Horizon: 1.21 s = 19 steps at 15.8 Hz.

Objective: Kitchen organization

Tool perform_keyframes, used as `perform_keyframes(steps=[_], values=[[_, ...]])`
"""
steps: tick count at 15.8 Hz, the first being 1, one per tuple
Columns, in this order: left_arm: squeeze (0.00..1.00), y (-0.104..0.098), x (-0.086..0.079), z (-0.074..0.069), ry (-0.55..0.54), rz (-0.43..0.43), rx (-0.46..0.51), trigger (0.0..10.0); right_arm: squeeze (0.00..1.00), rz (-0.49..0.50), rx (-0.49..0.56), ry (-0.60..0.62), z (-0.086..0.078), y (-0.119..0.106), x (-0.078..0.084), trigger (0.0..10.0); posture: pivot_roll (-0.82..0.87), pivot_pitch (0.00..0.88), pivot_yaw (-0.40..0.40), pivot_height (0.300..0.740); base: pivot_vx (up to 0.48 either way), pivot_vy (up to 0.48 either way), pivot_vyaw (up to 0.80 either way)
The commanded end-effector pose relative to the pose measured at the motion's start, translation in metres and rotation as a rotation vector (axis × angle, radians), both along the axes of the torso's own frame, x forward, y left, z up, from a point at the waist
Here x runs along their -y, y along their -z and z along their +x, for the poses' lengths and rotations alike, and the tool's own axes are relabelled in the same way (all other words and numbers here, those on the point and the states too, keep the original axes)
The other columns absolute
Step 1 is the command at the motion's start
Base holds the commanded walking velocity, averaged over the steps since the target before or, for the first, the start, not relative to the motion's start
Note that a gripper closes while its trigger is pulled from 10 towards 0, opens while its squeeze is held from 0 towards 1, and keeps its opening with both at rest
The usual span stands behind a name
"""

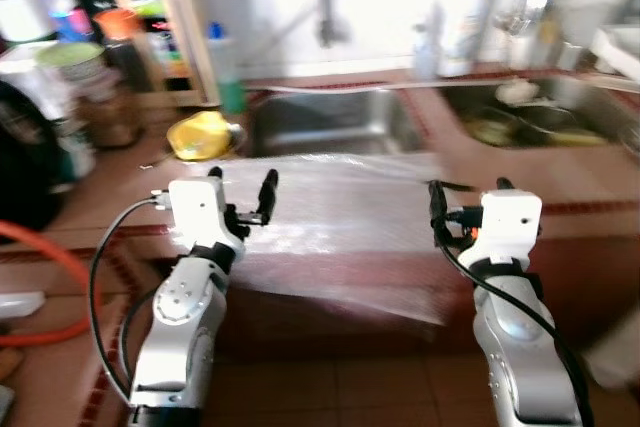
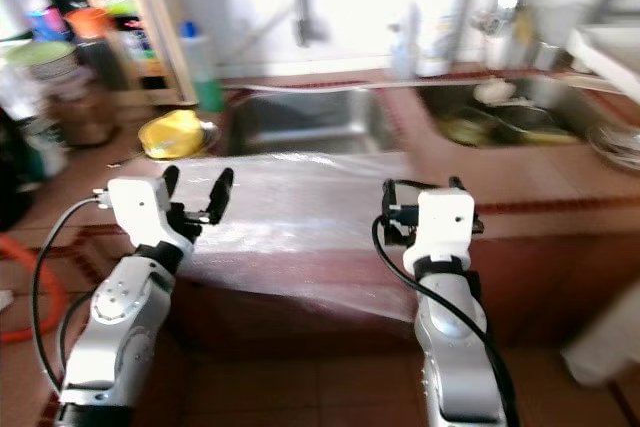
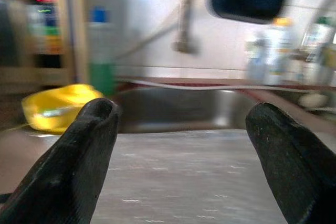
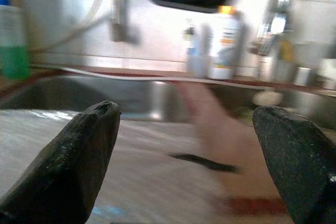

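Note:
I face a reddish-brown kitchen counter with a clear plastic sheet (image 1: 330,207) spread over its front and hanging off the edge. Behind it lie a steel sink (image 1: 335,122) and a second sink (image 1: 540,112) holding dishes. My left gripper (image 1: 242,182) is open with nothing in it, held over the sheet's left end. My right gripper (image 1: 468,192) is also open and holds nothing, at the sheet's right end. A yellow bowl-like thing (image 1: 200,135) sits left of the first sink. The views are blurred.
A wooden rack (image 1: 165,37) and a blue-capped bottle of green liquid (image 1: 225,67) stand at the back left. White bottles (image 1: 465,22) stand between the sinks, near a faucet (image 1: 325,7). Jars crowd the far left, and an orange hose (image 1: 40,247) curves there.

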<state>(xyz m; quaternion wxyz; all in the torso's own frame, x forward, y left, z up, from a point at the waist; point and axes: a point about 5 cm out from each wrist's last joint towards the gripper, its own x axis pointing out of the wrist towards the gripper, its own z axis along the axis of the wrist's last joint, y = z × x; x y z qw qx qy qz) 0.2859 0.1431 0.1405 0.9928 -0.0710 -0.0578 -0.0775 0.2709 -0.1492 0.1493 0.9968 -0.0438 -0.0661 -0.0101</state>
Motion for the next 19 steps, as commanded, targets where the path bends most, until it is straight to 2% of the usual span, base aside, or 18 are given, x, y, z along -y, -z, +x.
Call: perform_keyframes(steps=[1, 5, 12, 19], values=[[0.00, -0.0030, -0.0016, 0.0016, -0.006, 0.006, 0.005, 10.0, 0.00, -0.006, 0.000, -0.010, 0.0010, -0.0003, -0.0024, 10.0, 0.03, 0.002, 0.071, 0.740, 0.480, 0.000, 0.00], [0.00, -0.0010, -0.0007, 0.0021, -0.017, 0.019, -0.007, 10.0, 0.00, -0.008, 0.002, -0.011, 0.0010, 0.0004, -0.0025, 10.0, 0.03, 0.000, 0.073, 0.740, 0.365, 0.000, 0.00], [0.00, 0.0011, -0.0032, 0.0034, -0.048, 0.033, -0.020, 10.0, 0.00, -0.010, 0.001, -0.011, 0.0003, 0.0013, -0.0023, 10.0, 0.03, 0.000, 0.075, 0.740, 0.000, 0.000, 0.00], [0.00, 0.0040, -0.0026, 0.0022, -0.044, 0.031, -0.036, 10.0, 0.00, -0.017, -0.003, -0.010, -0.0012, 0.0017, -0.0013, 10.0, 0.03, 0.009, 0.073, 0.740, 0.000, -0.382, 0.00]])
